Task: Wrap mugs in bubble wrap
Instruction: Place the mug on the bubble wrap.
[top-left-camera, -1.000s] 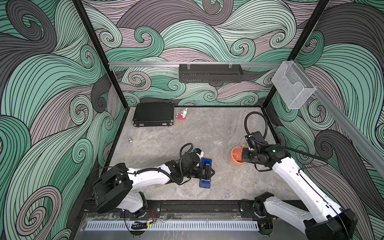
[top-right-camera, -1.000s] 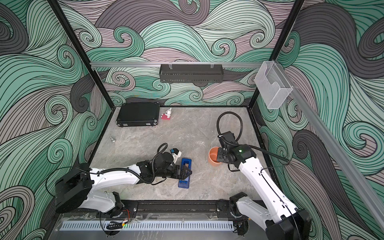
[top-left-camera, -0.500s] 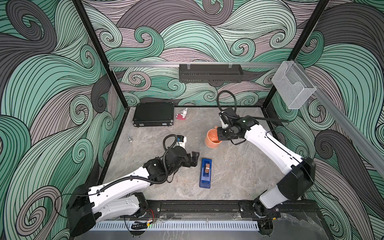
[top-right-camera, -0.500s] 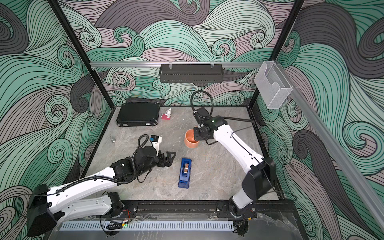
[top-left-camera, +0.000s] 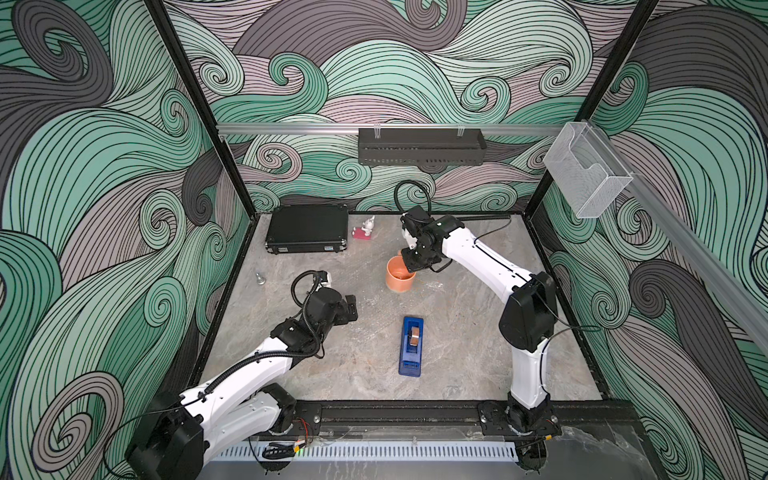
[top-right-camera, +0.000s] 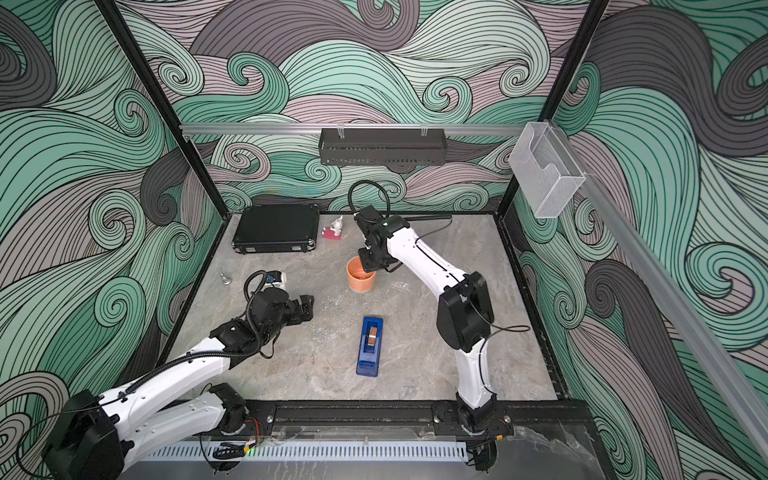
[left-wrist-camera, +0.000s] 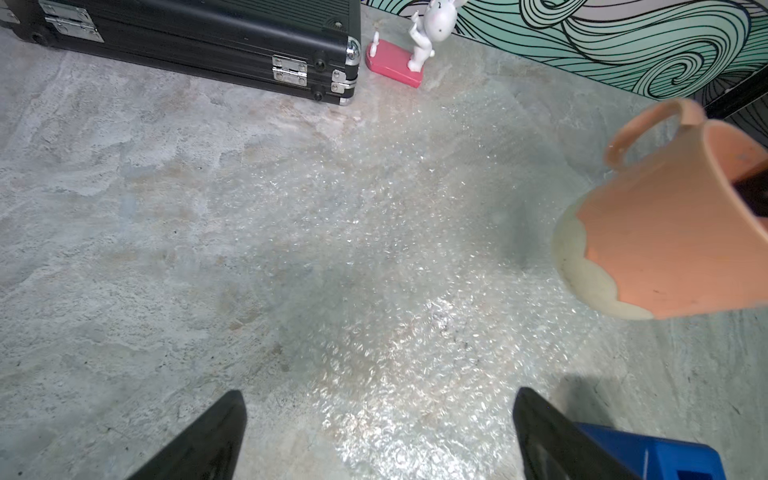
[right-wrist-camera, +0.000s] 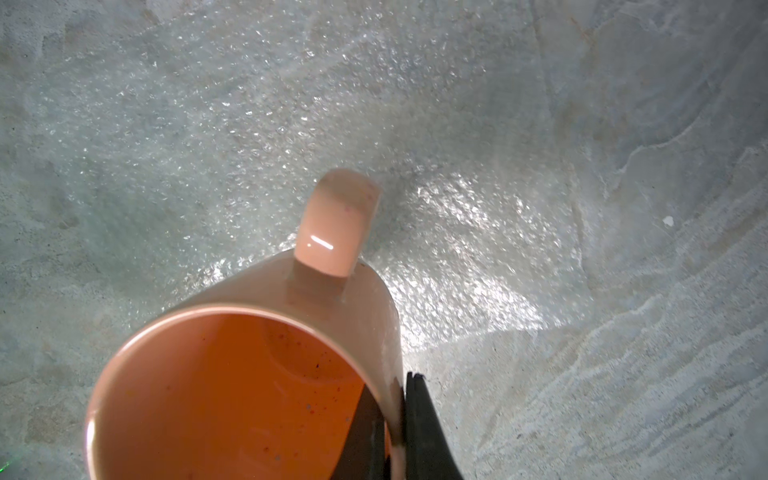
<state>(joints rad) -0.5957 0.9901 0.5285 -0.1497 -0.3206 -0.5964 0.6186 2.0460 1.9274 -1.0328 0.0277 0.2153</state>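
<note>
Right wrist view: mug (right-wrist-camera: 232, 395) carried over the bubble wrap (right-wrist-camera: 457, 232), rim pinched in my right tool (right-wrist-camera: 395, 415).
Tool clamped tight, one finger inside, one outside. A second ago I held the mug back by my arm's base; now it hangs tilted, clear of the wrap below the tool. My left tool (left-wrist-camera: 379, 399) has quit the tape dispenser (top-left-camera: 412, 346), spread wide, empty, wrap ahead of it. Set-down looks next.

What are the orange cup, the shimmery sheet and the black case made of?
Orange mug: probably glazed ceramic, glossy glint on handle, unglazed pale base. Sheet: clear plastic bubble wrap, tiny glinting bubbles. Black case: ribbed shell, metal or plastic, unclear; shiny metal hinges.
</note>
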